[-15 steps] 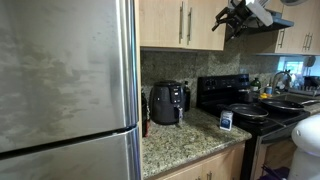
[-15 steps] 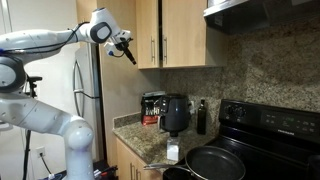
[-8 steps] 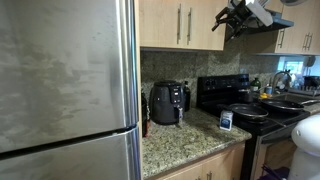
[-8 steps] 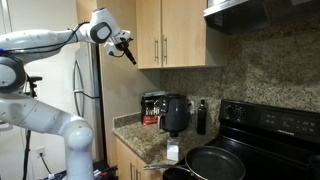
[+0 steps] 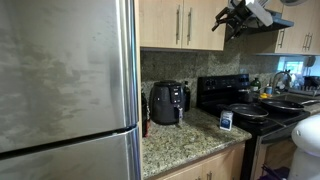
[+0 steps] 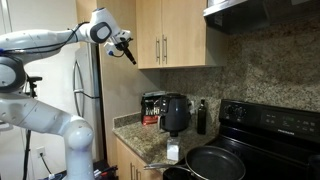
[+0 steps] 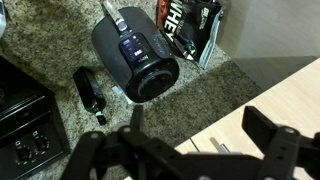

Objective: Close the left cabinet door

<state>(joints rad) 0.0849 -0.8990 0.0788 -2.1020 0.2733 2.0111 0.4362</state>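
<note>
The left cabinet door point(image 5: 160, 22) is light wood with a slim silver bar handle point(image 5: 179, 25) on its right edge. It looks flush with its twin door point(image 5: 205, 22). It also shows in an exterior view point(image 6: 148, 35). My gripper point(image 5: 228, 18) hangs in the air in front of the upper cabinets, apart from the doors, as also seen in an exterior view point(image 6: 128, 52). In the wrist view the gripper point(image 7: 195, 118) is open and empty, above the wood cabinet face point(image 7: 285, 95) and the counter far below.
A large steel fridge point(image 5: 60, 80) fills one side. A black air fryer point(image 5: 166, 102) and a dark bottle point(image 7: 88, 90) stand on the granite counter point(image 5: 185, 140). A black stove point(image 5: 235, 95) with pans point(image 6: 215, 162) sits under a range hood point(image 6: 260, 12).
</note>
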